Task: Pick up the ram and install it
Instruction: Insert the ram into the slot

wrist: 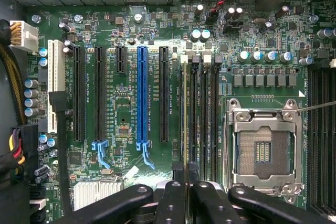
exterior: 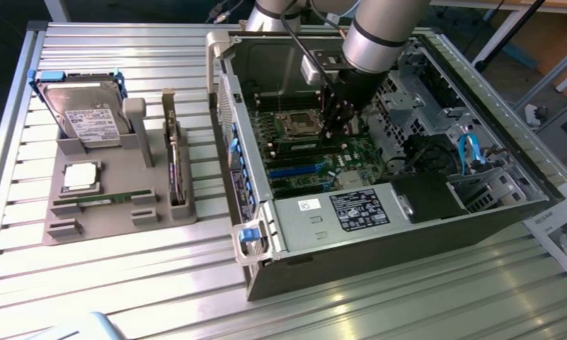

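Note:
The ram (exterior: 102, 200), a slim green strip, lies flat in the grey holder tray (exterior: 94, 228) on the exterior view's left, outside the computer. My gripper (exterior: 338, 127) reaches down into the open computer case (exterior: 378, 251), far from that strip. It hangs just above the motherboard beside the processor socket (exterior: 300, 124). In the wrist view the gripper (wrist: 186, 174) has its black fingers (wrist: 176, 195) almost touching. They stand over the row of black memory slots (wrist: 202, 119), next to the open silver socket (wrist: 262, 150). Whether something thin is pinched between them I cannot tell.
On the tray a silver hard drive (exterior: 90, 117) stands at the back, a square silver chip (exterior: 80, 176) lies in the middle, and an upright card (exterior: 175, 170) stands along its edge. Inside the case are the silver-grey power supply (exterior: 345, 209), blue cables (exterior: 467, 152) and long expansion slots (wrist: 142, 93).

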Controlling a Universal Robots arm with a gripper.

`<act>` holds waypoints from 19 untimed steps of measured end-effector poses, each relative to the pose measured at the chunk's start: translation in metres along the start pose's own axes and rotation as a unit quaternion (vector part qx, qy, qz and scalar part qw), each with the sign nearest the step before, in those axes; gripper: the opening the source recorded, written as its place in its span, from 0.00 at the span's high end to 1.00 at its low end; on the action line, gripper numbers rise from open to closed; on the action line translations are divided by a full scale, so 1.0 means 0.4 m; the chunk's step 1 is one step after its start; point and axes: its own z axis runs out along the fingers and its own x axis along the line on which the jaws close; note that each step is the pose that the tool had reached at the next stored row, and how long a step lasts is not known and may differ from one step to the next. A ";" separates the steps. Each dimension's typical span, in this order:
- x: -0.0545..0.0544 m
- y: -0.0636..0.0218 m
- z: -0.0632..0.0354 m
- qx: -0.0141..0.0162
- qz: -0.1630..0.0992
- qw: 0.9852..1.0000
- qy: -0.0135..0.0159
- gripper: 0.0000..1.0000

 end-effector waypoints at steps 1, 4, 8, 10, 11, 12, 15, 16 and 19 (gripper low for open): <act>0.000 0.000 0.001 0.000 0.000 1.000 0.000 0.88; -0.002 0.000 0.003 0.001 0.000 1.000 0.000 0.88; -0.003 0.000 0.003 0.001 0.000 1.000 0.000 0.88; -0.003 0.000 0.004 0.001 0.000 1.000 0.000 0.88; -0.003 0.000 0.005 0.001 0.000 1.000 0.000 0.88; -0.003 0.000 0.005 0.001 0.000 1.000 0.000 0.88; -0.003 0.000 0.006 0.001 0.000 1.000 0.000 0.88; -0.003 0.000 0.006 0.001 0.000 1.000 0.000 0.88; -0.003 0.000 0.008 0.001 0.000 1.000 0.000 0.88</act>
